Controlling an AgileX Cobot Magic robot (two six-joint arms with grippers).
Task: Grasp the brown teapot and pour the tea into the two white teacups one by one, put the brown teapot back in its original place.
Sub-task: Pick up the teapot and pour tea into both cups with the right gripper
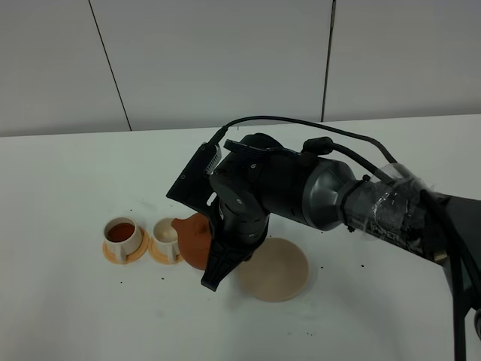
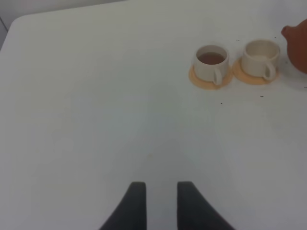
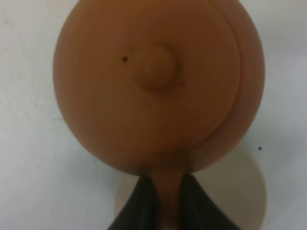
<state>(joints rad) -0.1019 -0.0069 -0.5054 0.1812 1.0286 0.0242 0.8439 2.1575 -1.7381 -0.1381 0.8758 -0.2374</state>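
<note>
The brown teapot (image 1: 194, 239) hangs just right of the two white teacups, its spout close to the nearer cup's rim; no stream shows. My right gripper (image 1: 216, 263) reaches across the middle and is shut on the teapot's handle (image 3: 168, 189); the lid knob (image 3: 160, 67) faces the wrist camera. The left teacup (image 1: 122, 234) holds dark tea (image 2: 211, 58). The right teacup (image 1: 166, 235) looks pale inside (image 2: 261, 51). Each stands on an orange saucer (image 1: 111, 253). The beige coaster (image 1: 275, 269) lies bare right of the teapot. My left gripper (image 2: 161, 203) is slightly open and empty, far from the cups.
The white table (image 1: 68, 180) carries small dark specks around the cups and coaster. A grey panelled wall (image 1: 225, 60) stands behind the table. The right arm's dark body and cable (image 1: 316, 188) span the right half of the high view.
</note>
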